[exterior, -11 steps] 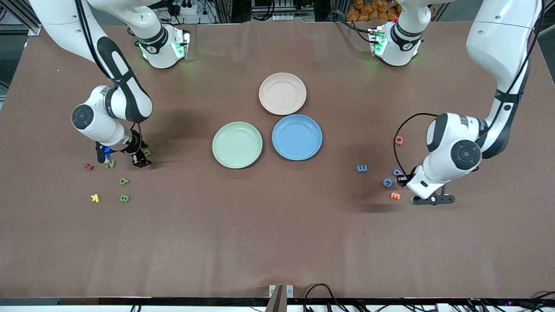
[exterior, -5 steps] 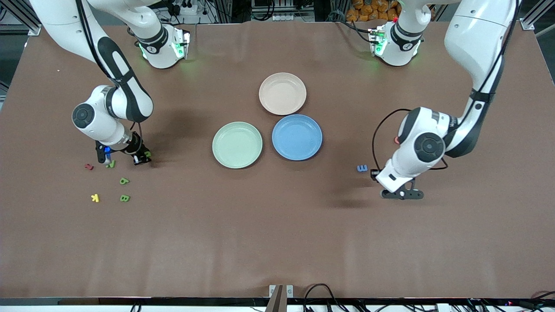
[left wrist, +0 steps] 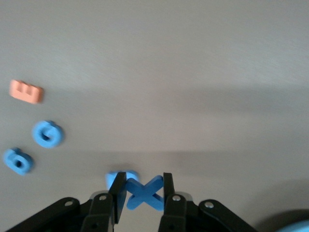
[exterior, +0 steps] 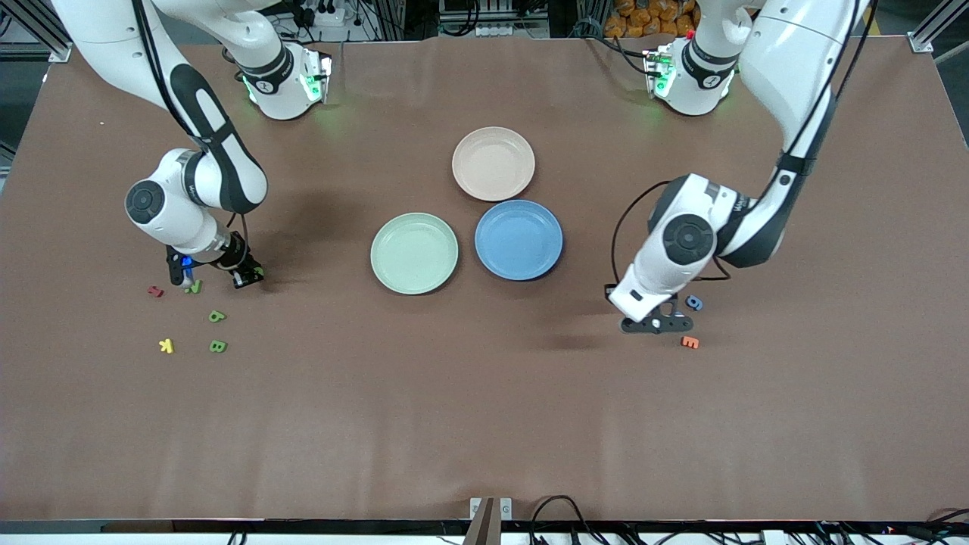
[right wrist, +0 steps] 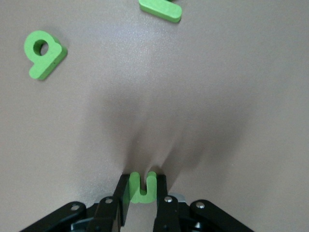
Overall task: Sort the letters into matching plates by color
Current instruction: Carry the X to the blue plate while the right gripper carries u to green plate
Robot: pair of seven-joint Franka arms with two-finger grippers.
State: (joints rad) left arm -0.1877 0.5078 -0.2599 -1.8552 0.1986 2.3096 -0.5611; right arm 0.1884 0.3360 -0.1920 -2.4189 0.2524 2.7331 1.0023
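My left gripper (left wrist: 142, 181) is shut on a blue X-shaped letter (left wrist: 145, 194) and hangs over the table between the blue plate (exterior: 518, 239) and the blue letters. Below it lie a blue G (left wrist: 47, 133), a second blue letter (left wrist: 18, 160) and a third (left wrist: 118, 178) half hidden by a finger. In the front view one blue letter (exterior: 693, 303) shows beside the left hand. My right gripper (right wrist: 143, 181), low at the table (exterior: 246, 278), is shut on a green U (right wrist: 144, 187). Green letters (exterior: 216, 316) (exterior: 218, 347) (exterior: 194, 286) lie nearby. The green plate (exterior: 414, 253) holds nothing.
A beige-pink plate (exterior: 493, 163) stands farther from the front camera than the blue one. An orange E (exterior: 690, 342) lies by the blue letters. A yellow K (exterior: 166, 346) and a red letter (exterior: 155, 291) lie among the green ones.
The left arm has carried the blue X away from the letter group toward the plates. The right gripper's fingers have shut on the green U; that arm stayed in place.
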